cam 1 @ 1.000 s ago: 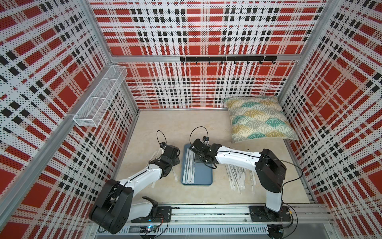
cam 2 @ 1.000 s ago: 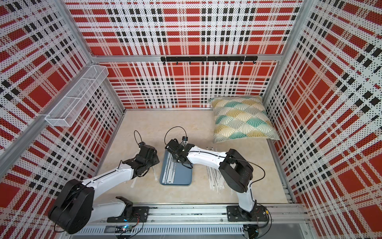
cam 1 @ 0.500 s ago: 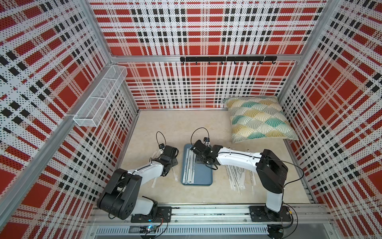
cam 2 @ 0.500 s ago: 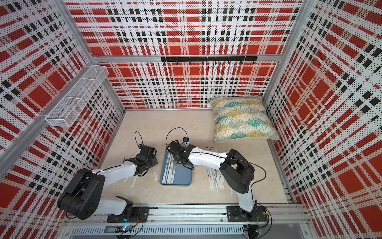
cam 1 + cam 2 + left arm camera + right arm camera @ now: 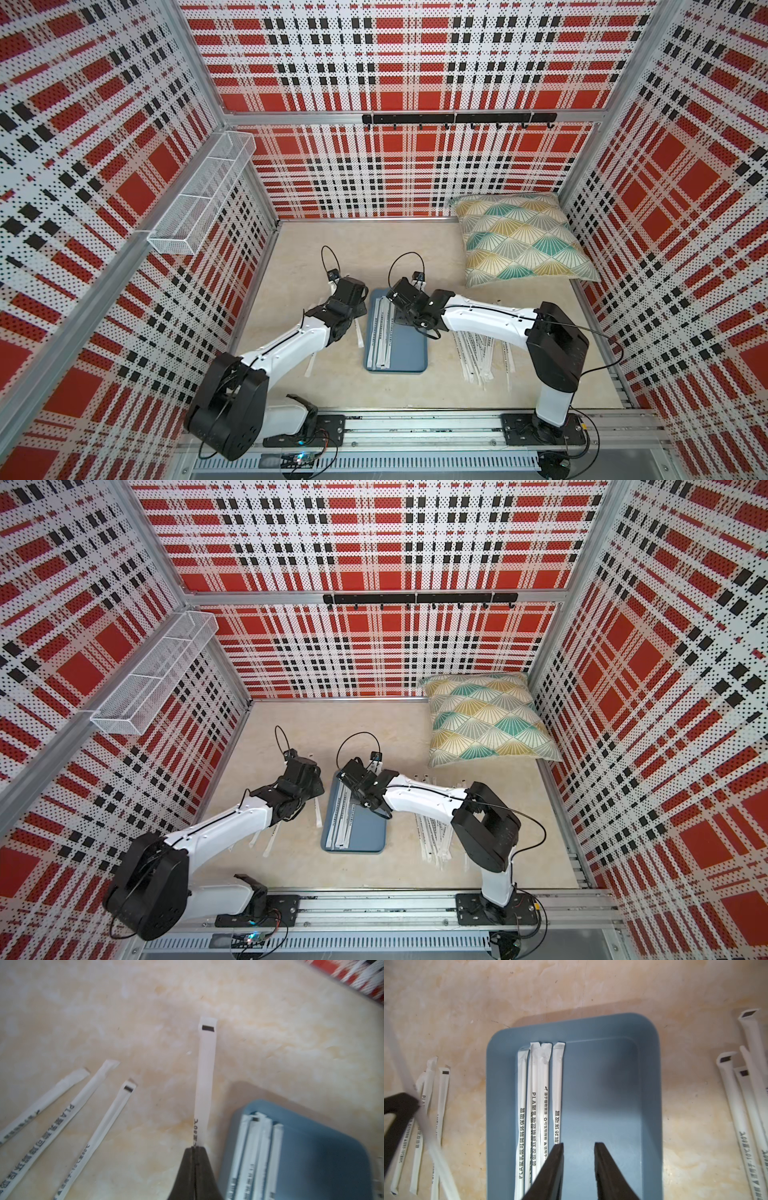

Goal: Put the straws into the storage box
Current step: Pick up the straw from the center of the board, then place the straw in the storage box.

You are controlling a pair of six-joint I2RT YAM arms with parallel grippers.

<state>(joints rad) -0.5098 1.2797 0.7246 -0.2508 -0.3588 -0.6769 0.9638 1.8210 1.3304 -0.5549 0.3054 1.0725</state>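
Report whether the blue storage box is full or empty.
Partly filled: a few wrapped straws lie along one side of the storage box; the rest is bare.

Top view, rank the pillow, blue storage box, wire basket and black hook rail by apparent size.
1. pillow
2. wire basket and storage box, about alike; the basket hangs nearer the camera
3. hook rail, thin

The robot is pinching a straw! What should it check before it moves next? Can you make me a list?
1. The left gripper is shut on a straw: ok.
2. That straw is clear of the table: cannot tell.
3. Room in the box: ok, about half its floor is bare beside the straws inside.
4. Way over the box is free: not ok, the open right gripper hangs above it.
5. The loose straws are all put away: not ok, many lie on the table.
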